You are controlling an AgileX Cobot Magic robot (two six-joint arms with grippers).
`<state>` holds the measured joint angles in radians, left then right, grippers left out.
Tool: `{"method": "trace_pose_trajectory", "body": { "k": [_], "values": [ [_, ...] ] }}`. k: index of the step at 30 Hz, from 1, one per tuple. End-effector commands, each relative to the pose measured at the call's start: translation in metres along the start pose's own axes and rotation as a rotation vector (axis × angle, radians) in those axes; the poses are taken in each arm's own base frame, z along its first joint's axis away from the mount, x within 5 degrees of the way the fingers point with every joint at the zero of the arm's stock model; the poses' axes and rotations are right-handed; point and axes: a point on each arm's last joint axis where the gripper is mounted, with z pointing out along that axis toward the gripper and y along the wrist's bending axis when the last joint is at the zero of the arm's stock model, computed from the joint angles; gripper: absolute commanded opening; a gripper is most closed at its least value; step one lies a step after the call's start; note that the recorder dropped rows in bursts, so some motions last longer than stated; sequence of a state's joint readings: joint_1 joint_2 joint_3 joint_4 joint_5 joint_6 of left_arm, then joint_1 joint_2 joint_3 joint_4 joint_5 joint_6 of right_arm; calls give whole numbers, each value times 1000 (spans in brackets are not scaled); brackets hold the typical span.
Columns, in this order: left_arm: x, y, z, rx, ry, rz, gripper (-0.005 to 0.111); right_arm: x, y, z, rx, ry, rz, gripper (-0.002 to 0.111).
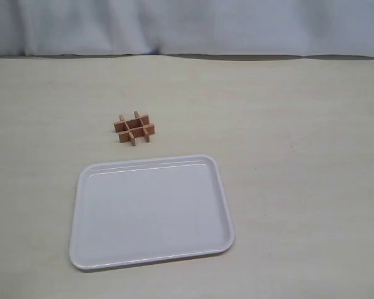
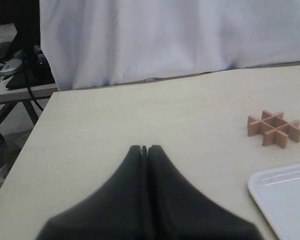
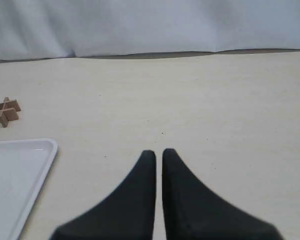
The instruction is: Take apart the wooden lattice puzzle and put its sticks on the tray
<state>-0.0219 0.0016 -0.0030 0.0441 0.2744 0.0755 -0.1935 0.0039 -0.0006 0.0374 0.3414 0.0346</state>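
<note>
The wooden lattice puzzle (image 1: 134, 129) stands assembled on the table, its sticks interlocked in a small reddish-brown hash shape just beyond the far rim of the white tray (image 1: 151, 212). The tray holds nothing. Neither arm shows in the exterior view. In the left wrist view my left gripper (image 2: 144, 148) is shut and empty, with the puzzle (image 2: 274, 129) and a tray corner (image 2: 285, 200) well off to one side. My right gripper (image 3: 159, 152) is shut to a thin slit with nothing in it; the puzzle (image 3: 4, 112) and tray (image 3: 15, 175) lie far to its side.
A white curtain (image 1: 187, 25) hangs behind the table's far edge. The left wrist view shows the table's side edge (image 2: 25, 145) with a stand, cables and clutter (image 2: 12, 67) beyond it. Bare tabletop (image 1: 299, 156) surrounds the tray and puzzle.
</note>
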Motion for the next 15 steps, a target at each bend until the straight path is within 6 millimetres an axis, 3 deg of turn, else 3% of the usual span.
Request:
{"method": "trace_pose_trajectory", "body": {
  "k": [1,7,12,13,15],
  "values": [
    [0,0,0,1,-9,1,0,0,0,0,6,-2,-6,4],
    [-2,0,0,0,-26,1,0,0,0,0,6,-2,-6,4],
    [-19,1,-2,-9,-217,-31,0,0,0,0,6,-4,-6,4],
    [-23,2,-3,-6,-266,-86,0,0,0,0,6,-4,-6,4],
    [-31,5,-6,14,-368,-384,0,0,0,0,6,-4,-6,4]
  ]
}}
